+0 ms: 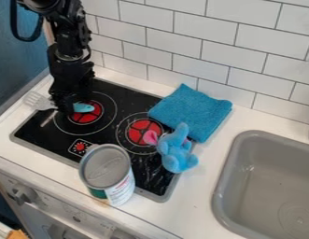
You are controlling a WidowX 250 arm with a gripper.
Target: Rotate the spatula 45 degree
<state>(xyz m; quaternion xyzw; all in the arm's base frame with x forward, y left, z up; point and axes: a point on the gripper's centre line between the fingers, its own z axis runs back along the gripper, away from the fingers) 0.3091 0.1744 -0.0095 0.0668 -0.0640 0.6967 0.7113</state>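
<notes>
Nearest me: a tin can (107, 163), upright over the front edge of the stove (38, 135). Silver top in place, so no telling what it holds. To its right, the grey sink (222, 196), set into the desk (200, 186); drain (297, 219) showing in its floor.

A little farther back, blue plush elephant (175, 151) at the stove's right side, its pink ear by the right burner (144, 132). Out of the spatula's way, I'd say.

Beyond, the task's own piece: spatula (37, 100) lying across the back left part of the stove. Pale slotted head out over the left rim, teal handle end on the left burner (81, 117). Black tool (63, 106) down at its middle, covering part of it. Can't tell whether the tool is open, closed or gripping; contact unclear too.

Progress: tool in place at the spatula, by my reading. How much of the 45 degrees is done, no telling from one look; no starting line to measure against. If the turn is yet to come, left to do: secure the handle, swing it flat, let go, lift clear.

Farther off, folded blue towel (191, 109) behind the elephant, then white tiled wall (200, 32).
</notes>
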